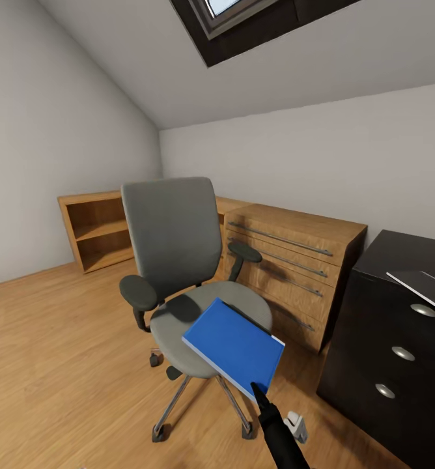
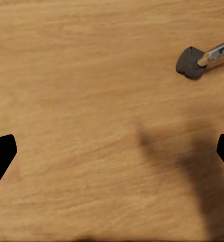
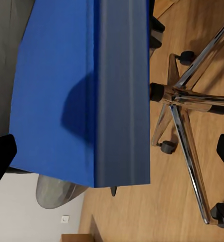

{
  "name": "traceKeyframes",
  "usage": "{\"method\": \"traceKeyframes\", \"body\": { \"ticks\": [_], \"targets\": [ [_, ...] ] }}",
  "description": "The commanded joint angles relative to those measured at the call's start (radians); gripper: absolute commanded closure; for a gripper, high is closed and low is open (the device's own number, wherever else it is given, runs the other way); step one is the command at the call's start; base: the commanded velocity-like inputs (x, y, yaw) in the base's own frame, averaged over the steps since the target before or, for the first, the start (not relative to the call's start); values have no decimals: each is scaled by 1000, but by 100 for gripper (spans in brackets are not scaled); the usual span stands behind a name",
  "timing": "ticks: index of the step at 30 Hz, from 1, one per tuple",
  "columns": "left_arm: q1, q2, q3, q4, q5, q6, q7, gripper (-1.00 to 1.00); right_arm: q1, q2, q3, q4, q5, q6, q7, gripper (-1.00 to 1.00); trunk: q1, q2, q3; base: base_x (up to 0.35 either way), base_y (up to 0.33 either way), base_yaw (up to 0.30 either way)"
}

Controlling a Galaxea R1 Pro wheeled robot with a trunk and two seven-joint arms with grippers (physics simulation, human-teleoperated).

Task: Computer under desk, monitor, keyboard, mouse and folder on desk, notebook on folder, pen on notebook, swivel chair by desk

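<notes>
The right gripper (image 1: pixel 256 391) is open at the near corner of the folder, which is lying on the swivel chair (image 1: pixel 178 260) seat and jutting over its front edge, at about six o'clock in the head view. In the right wrist view the blue cover (image 3: pixel 56 96) is filling the space between the fingertips (image 3: pixel 1 156), with the chrome chair base beyond. At three o'clock the chest of drawers (image 1: pixel 393 339) is carrying a flat dark thing on its black top. The left gripper (image 2: pixel 112 151) is hanging with its jaws spread wide over the wooden floor (image 2: pixel 91 75), holding nothing.
</notes>
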Motion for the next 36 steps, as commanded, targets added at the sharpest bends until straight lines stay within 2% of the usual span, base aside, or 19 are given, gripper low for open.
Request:
{"method": "traceKeyframes", "body": {
  "ticks": [1,10,23,24,29,36],
  "targets": [
    [0,0,-2,-1,10,5,6,-100,0,0,0,0,-10,1,3,-100,0,0,-1,2,0,0],
    [0,1,-4,4,9,0,5,-100,0,0,0,0,-10,1,3,-100,0,0,-1,102,0,0],
    [0,1,-4,5,10,-2,6,-100,0,0,0,0,-12,1,3,-100,0,0,-1,7,0,0],
    [0,1,-4,5,10,-2,6,-100,0,0,0,-1,-11,2,3,100,0,0,-1,0,0,0],
    [0,0,-4,5,10,-2,8,-100,0,0,1,-2,-10,2,1,100,0,0,-1,0,0,0],
    [0,0,-4,5,10,-1,8,-100,0,0,0,-2,23,1,0,100,0,0,-1,0,0,0]
  ]
}}
